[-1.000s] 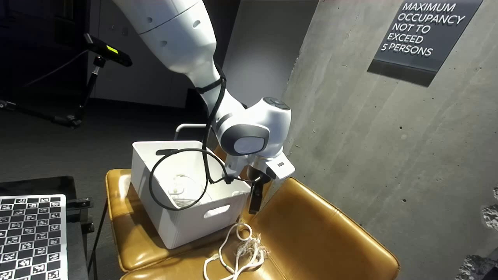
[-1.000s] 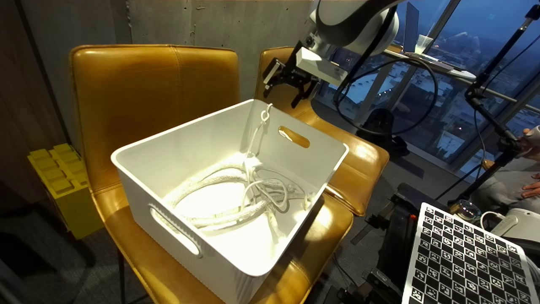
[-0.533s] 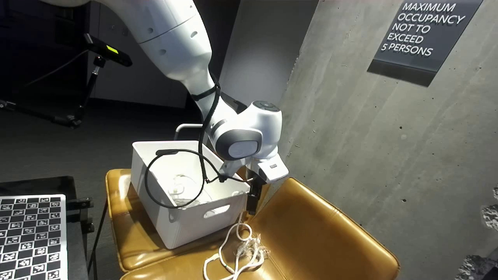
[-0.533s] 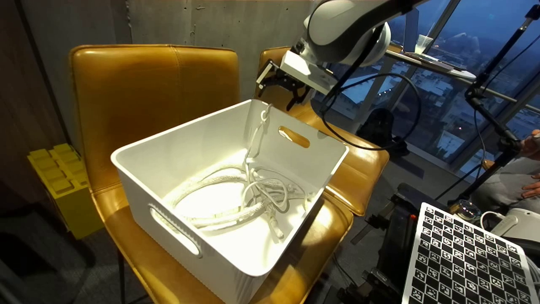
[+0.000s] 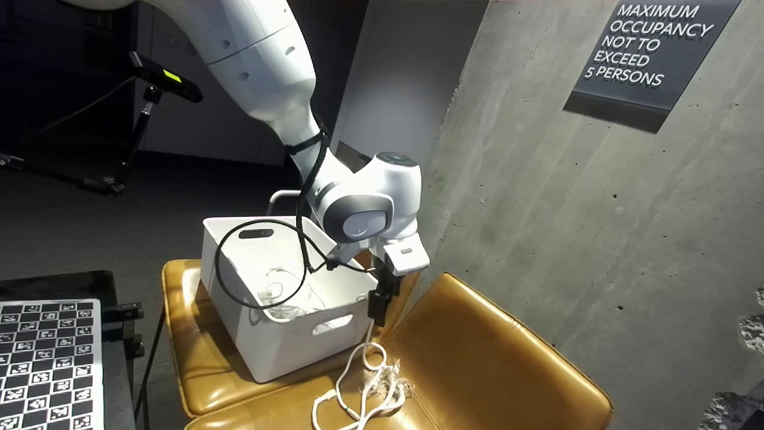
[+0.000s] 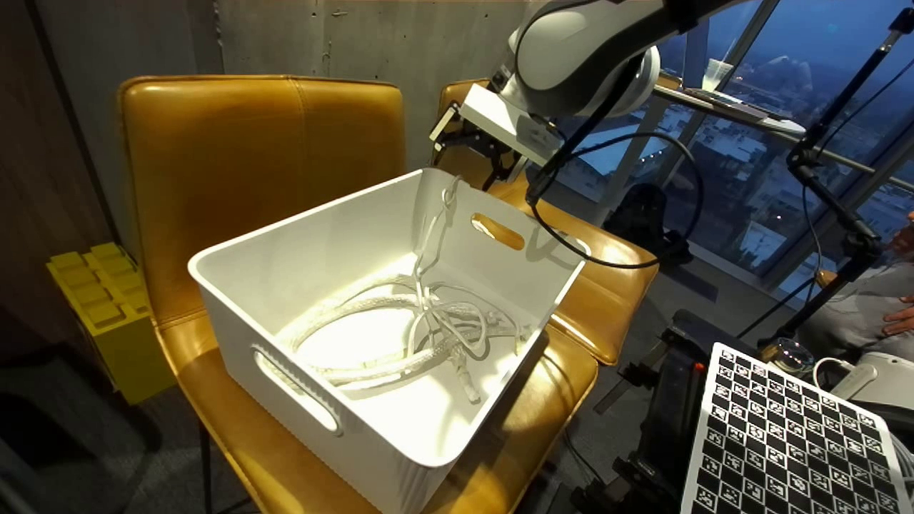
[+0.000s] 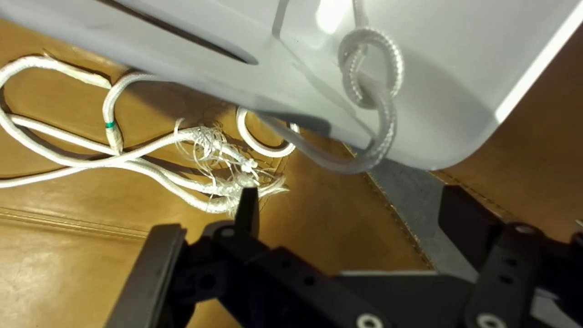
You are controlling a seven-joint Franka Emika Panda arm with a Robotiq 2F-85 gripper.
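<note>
Black Robotiq gripper hangs at the corner of a white rectangular plastic bin, fingers spread wide. Nearest thing: a white braided cord w/ a loose loop knot, draped over the bin's rim at that corner; in the wrist view its bend shows just ahead of the gap btwn the fingertips, both fingers apart from it. Whitish rope lies coiled on the bin floor. Bin sits on a tan leather chair; adj. 2nd tan leather chair bears a tangled white rope pile w/ frayed ends. Black cable off the white arm loops in front of the bin in an exterior view. B/w checkered board shows in both exterior views.
</note>
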